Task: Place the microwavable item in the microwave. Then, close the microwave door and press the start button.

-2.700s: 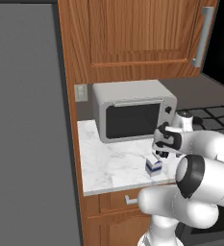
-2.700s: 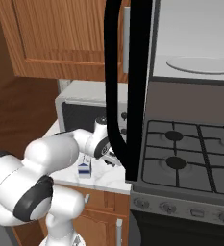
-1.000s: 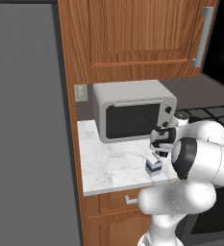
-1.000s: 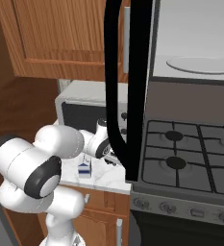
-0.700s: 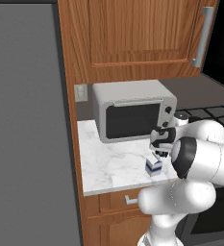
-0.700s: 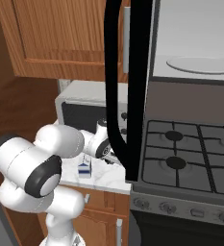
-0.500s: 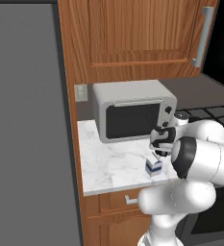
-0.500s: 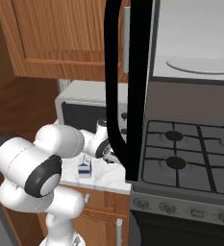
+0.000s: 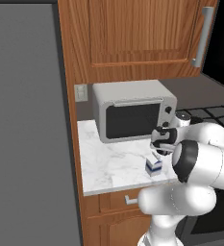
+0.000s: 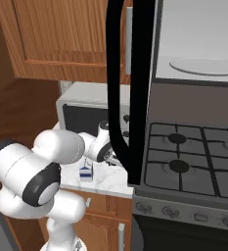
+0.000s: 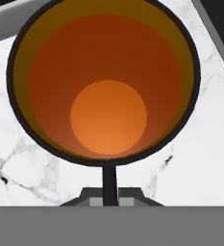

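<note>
Early stage. Cup (image 11: 104,81) on marble surface (image 9: 113,161), just right of milk carton (image 9: 153,166). Gripper (image 9: 162,141) poised directly over cup mouth; grip state cannot be determined. Remaining: lifting, loading microwave (image 10: 203,44), closing microwave door (image 10: 130,88), pressing start.

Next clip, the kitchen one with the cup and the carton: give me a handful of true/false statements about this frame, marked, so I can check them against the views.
1. The microwave door stands open. True.
2. The cup is orange inside. True.
3. The milk carton lies inside the silver-grey oven. False: it stands on the marble counter, in front of the oven.
4. The cup already sits on the microwave turntable. False: in the hand view it is over the marble counter, right in front of the claw.
5. The stove has a pot on a burner. False: the burners are bare.
</note>
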Available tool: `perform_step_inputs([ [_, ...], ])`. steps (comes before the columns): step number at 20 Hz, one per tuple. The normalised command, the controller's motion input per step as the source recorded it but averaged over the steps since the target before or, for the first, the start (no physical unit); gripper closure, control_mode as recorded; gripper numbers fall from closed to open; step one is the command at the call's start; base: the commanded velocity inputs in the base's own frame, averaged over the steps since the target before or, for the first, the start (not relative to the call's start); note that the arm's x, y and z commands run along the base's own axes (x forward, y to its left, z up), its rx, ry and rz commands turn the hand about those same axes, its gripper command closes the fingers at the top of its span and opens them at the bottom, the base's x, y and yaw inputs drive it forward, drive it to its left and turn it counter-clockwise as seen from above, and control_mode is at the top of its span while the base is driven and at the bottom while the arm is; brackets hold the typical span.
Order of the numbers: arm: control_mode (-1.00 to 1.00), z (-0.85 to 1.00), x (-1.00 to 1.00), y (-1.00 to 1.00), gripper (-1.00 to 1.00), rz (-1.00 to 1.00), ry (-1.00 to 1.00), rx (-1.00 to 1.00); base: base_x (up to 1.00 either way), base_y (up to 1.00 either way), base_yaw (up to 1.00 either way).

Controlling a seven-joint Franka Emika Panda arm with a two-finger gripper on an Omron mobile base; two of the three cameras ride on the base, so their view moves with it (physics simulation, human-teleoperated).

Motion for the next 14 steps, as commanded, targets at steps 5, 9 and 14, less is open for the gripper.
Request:
perform_step_inputs([
  [5,-1.00,0.56,-0.54,0.00,1.00,-0.01,-0.08,-0.03,0.00,0.00,0.00],
  [9,-1.00,0.92,-0.54,0.19,1.00,0.00,-0.11,-0.09,0.00,0.00,0.00],
  [14,-1.00,0.99,-0.49,0.32,1.00,0.00,-0.01,-0.09,0.00,0.00,0.00],
])
